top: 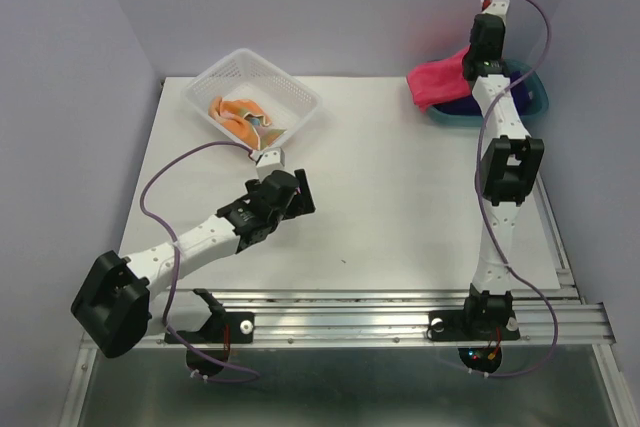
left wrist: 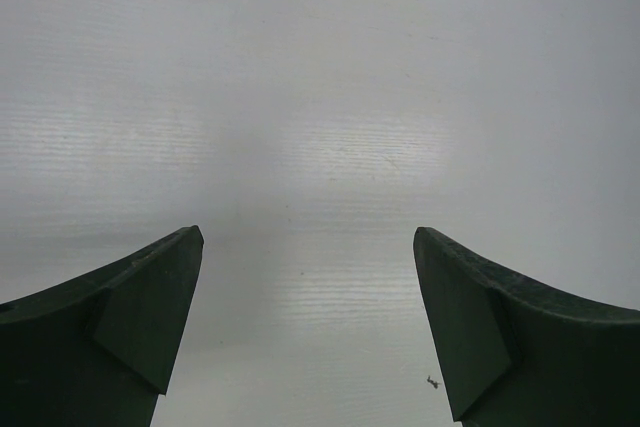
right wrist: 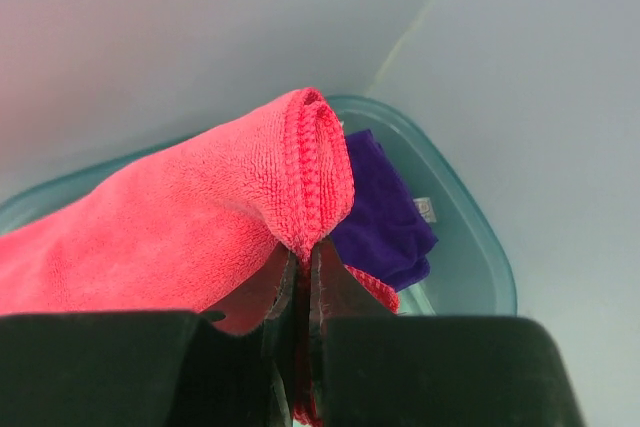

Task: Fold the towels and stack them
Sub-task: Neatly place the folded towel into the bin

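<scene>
My right gripper (top: pixel 484 9) is shut on the edge of the hot pink towel (top: pixel 437 80) and holds it up over the teal tray (top: pixel 535 97) at the far right. In the right wrist view the pink towel (right wrist: pixel 180 227) is pinched between the fingers (right wrist: pixel 340 292) at my gripper (right wrist: pixel 303 257), with the deep purple towel (right wrist: pixel 385 212) lying in the tray (right wrist: pixel 470 247) below. The purple towel (top: pixel 462 105) shows under the pink one. The peach towel (top: pixel 240 115) lies crumpled in the white mesh basket (top: pixel 290 92). My left gripper (top: pixel 272 157) is open and empty over bare table (left wrist: pixel 320 127).
The white basket stands at the far left of the white table (top: pixel 380 197), the teal tray at the far right corner. Lilac walls close in the back and sides. A metal rail (top: pixel 360 317) runs along the near edge.
</scene>
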### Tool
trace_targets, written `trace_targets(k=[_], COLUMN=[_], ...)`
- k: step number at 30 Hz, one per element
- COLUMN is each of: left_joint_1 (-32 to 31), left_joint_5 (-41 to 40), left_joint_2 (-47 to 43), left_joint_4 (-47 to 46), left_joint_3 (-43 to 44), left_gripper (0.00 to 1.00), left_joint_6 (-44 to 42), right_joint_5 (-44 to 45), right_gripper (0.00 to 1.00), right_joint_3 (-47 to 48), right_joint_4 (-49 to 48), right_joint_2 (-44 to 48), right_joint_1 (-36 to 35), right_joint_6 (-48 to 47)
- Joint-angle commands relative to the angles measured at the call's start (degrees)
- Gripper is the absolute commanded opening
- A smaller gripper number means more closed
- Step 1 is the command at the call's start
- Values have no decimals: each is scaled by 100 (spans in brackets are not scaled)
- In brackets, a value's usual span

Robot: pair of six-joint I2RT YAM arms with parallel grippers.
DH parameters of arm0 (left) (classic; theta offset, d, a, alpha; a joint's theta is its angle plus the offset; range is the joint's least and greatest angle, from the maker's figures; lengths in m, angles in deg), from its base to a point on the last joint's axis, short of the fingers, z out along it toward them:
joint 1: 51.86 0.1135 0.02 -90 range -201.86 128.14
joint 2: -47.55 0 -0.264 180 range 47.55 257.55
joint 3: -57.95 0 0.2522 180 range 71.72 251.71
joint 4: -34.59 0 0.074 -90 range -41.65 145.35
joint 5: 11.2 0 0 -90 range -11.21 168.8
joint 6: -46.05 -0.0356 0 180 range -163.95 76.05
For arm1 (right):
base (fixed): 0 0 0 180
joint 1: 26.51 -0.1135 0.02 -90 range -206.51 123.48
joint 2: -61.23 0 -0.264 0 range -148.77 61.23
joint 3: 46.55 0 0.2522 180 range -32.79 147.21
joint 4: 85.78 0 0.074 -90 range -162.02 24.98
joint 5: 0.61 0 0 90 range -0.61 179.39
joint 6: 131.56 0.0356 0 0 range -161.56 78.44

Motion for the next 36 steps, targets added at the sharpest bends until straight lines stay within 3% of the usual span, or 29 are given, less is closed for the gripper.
trace_targets(k=[1,20,36], left_joint_1=[81,239,319], left_joint_5=[-208,-770,-797], left_joint_2=[-252,-1052,-1237], left_joint_4=[142,757,731], left_joint_3=[284,135,55], left_gripper=[99,99,99], left_joint_6=[-47,191,147], right_joint_5=[164,-56,252], right_gripper=[1,1,1], right_joint_3=[0,-298,36], right_joint_4=[-540,-1770,-1841], right_joint_2=[-235,-868,-930], right_joint_1=[142,538,723], right_joint_6=[9,-387,-220])
